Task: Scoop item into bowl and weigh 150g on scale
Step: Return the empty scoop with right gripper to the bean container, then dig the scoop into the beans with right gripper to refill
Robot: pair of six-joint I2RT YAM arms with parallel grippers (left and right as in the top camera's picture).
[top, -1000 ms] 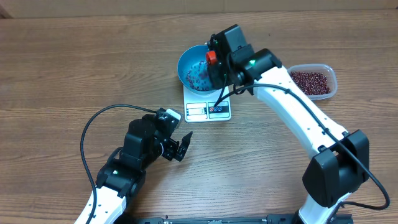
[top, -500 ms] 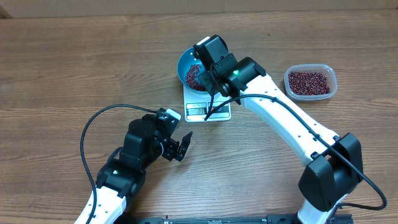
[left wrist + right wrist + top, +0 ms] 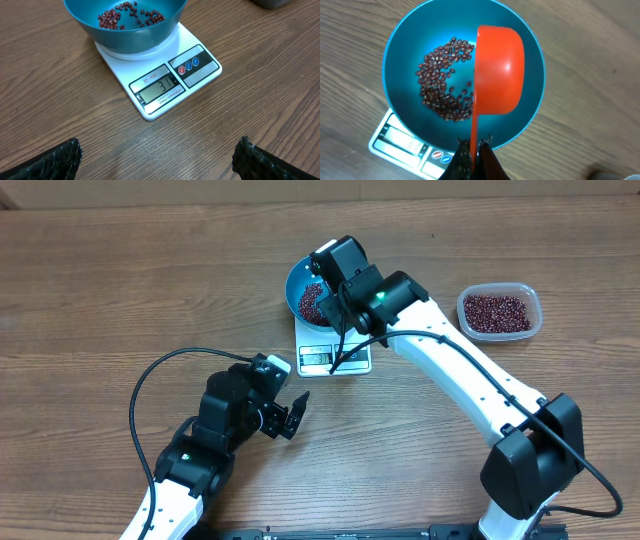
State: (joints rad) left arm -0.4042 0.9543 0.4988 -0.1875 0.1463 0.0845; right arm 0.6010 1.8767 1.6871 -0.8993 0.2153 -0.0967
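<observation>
Table (image 3: 270, 115): scale (image 3: 159, 86) reads 31; right end effector (image 3: 472, 150) grips scoop (image 3: 500, 70); left end effector (image 3: 157, 156) wide.

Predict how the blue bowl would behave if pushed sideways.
The bowl would probably slide easily: its smooth wall narrows toward the scale. It likely feels light, though holding many beans, which would probably roll about.

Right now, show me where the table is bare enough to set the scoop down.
Widest bare wood: table left of the bowl and scale, beyond the left gripper. Also open: the wood on the near side of the tub. Crowded: over the bowl, where the right gripper holds the scoop.
</observation>
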